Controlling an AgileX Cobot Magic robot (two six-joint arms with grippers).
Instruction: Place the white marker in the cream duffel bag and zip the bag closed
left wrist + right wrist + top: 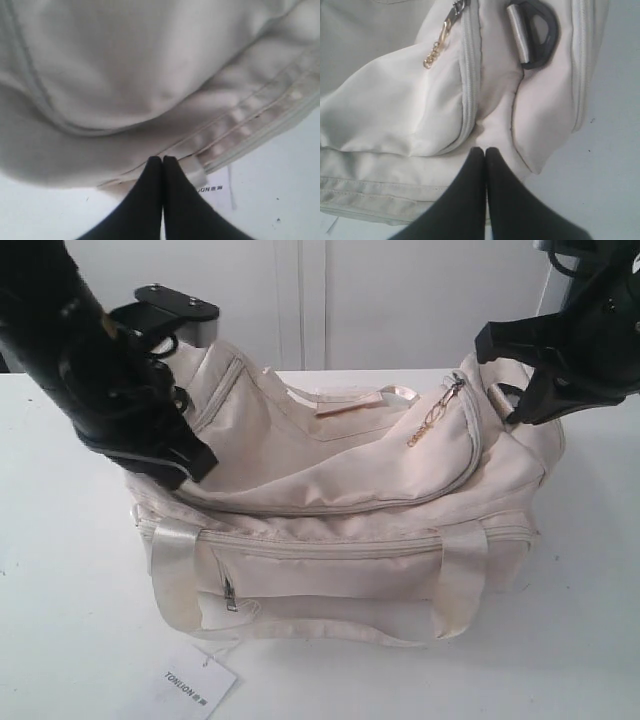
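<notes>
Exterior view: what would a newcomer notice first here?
A big cream bag fills the middle of the white table, a gold zipper pull on its top. The left gripper and right gripper, both black, sit shut at its two ends. A paper tag lies in front.

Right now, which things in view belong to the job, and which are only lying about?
For the job: cream duffel bag, its gold zipper pull, left pincer, right pincer; white marker not visible.
Lying about: white paper tag on the table.
</notes>
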